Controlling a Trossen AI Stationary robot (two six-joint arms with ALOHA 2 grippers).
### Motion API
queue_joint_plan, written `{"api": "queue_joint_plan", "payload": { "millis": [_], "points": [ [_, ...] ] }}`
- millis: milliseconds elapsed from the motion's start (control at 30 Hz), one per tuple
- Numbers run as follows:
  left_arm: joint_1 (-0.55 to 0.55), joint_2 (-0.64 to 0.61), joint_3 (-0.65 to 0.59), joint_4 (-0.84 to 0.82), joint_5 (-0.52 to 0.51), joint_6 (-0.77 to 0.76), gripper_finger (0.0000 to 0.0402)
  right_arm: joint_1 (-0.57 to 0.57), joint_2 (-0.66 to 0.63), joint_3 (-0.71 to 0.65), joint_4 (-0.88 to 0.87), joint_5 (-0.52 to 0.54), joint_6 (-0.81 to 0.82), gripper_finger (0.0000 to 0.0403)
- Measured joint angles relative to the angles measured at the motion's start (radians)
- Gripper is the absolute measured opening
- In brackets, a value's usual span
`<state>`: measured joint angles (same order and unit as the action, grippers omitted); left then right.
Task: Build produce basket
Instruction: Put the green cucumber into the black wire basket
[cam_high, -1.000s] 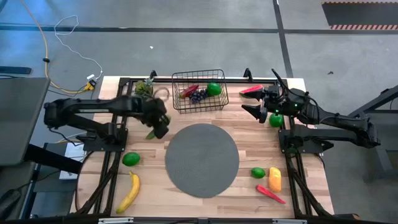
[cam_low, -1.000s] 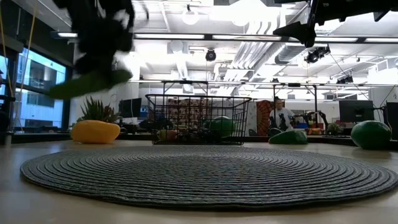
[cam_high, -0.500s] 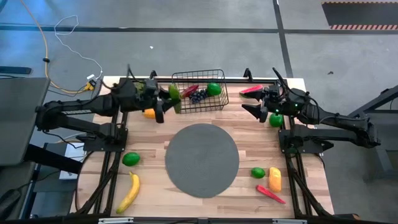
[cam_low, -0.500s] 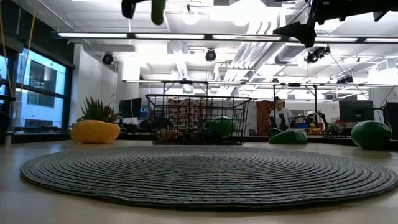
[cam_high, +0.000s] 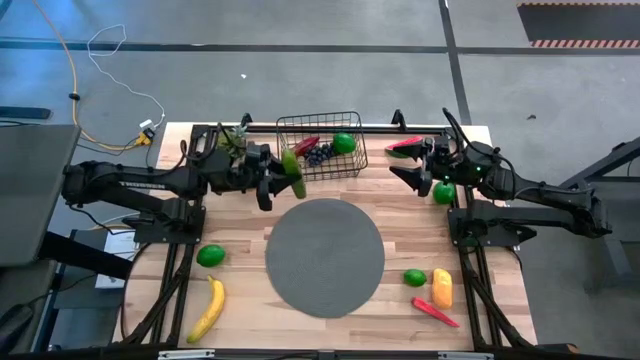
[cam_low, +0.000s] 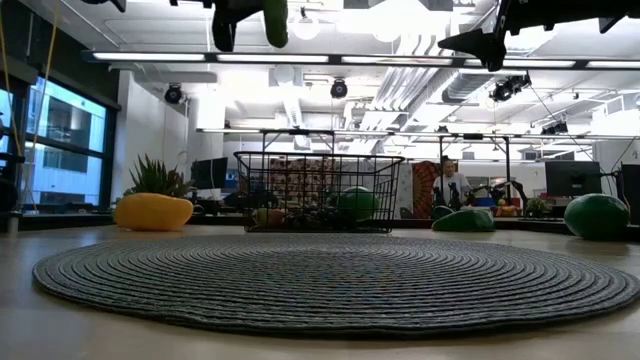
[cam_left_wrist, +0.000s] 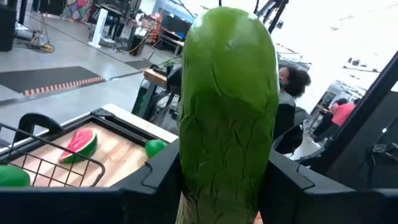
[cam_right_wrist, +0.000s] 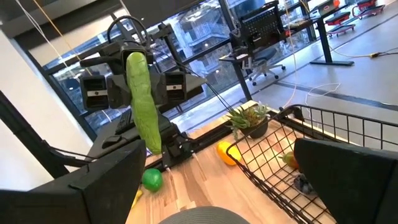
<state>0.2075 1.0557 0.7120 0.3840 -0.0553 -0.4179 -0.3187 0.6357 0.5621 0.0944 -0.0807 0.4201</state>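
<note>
My left gripper is shut on a green cucumber, high above the table, just off the near left corner of the black wire basket. The cucumber fills the left wrist view and shows in the right wrist view. The basket holds a lime, dark grapes and a red chilli. My right gripper is open and empty in the air at the far right, between a watermelon slice and a lime. My left gripper pinches the cucumber between its two fingers, one on each long side. The fingers come level from the table's left. The cucumber sticks out past the fingertips and is lifted clear, well above the table.
A round grey mat lies mid-table. A lime and a banana lie near left. A lime, an orange-yellow piece and a chilli lie near right. A yellow piece and a small plant are left of the basket.
My left gripper has risen with the cucumber from low beside the mat's left edge, gone toward the far edge, then right toward the basket's near left corner, turning as it went. The cucumber is now lifted high.
</note>
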Motion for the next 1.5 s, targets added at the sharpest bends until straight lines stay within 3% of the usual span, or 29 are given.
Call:
{"api": "queue_joint_plan", "payload": {
  "millis": [300,467,667,900,1133,1500],
  "points": [
    [0.014,0.011,0.037,-0.031,-0.001,0.015,0.0151,0.0,0.0,0.0,0.0,0.003,-0.001,0.0389],
    [0.087,0.094,0.258,-0.329,0.017,0.116,0.0151,0.0,0.0,0.0,0.0,0.018,-0.002,0.0389],
    [0.205,0.31,0.579,-0.718,0.08,0.29,0.0151,0.0,0.0,0.0,0.0,0.018,-0.001,0.0389],
    [0.317,0.584,0.804,-0.952,0.105,0.414,0.0151,0.0,0.0,0.0,0.0,0.017,0.014,0.0389],
    [0.386,0.783,0.875,-0.992,0.151,0.478,0.0152,0.0,0.0,0.0,-0.001,0.017,0.034,0.0389],
    [0.44,0.929,0.882,-1.068,0.221,0.548,0.0152,0.0,0.001,0.0,-0.008,0.017,0.062,0.0389]
  ]
}}
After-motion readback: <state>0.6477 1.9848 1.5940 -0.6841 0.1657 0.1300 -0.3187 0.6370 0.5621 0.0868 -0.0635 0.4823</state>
